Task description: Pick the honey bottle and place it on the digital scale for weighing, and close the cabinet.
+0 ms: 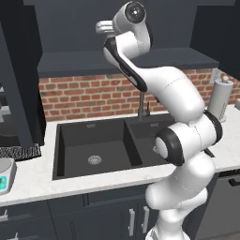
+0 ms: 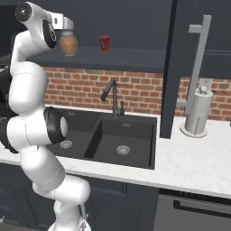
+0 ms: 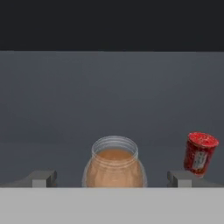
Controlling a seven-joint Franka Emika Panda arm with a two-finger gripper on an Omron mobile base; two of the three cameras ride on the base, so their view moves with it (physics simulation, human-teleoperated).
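Up inside the open cabinet [image 2: 135,27], the honey bottle [image 2: 68,44] is a squat, rounded amber-brown jar with a pale, translucent greyish lid; in the hand view [image 3: 114,168] it sits centred between the two finger tips, its lid facing the camera. The gripper [image 3: 113,178] has one finger [image 3: 43,178] well out on each side of the jar, with a clear gap between each tip and the glass, so the jaws stand wide and grip nothing. From the right base view the jar hangs just below the hand at the front of the cabinet shelf; whether it rests on the shelf I cannot tell. A small red can [image 2: 104,43] stands upright on the same shelf, apart from the jar [image 3: 200,153]. The cabinet door [image 2: 189,63] stands open, edge-on, its long silver bar handle [image 2: 198,58] facing out. Down on the white counter [image 1: 33,180] the digital scale [image 1: 5,175] sits at the far left edge, teal display visible, its platform bare. The dark double sink [image 1: 93,150] holds nothing but its drains. A paper towel roll [image 2: 196,115] stands upright on the counter to the right of the sink
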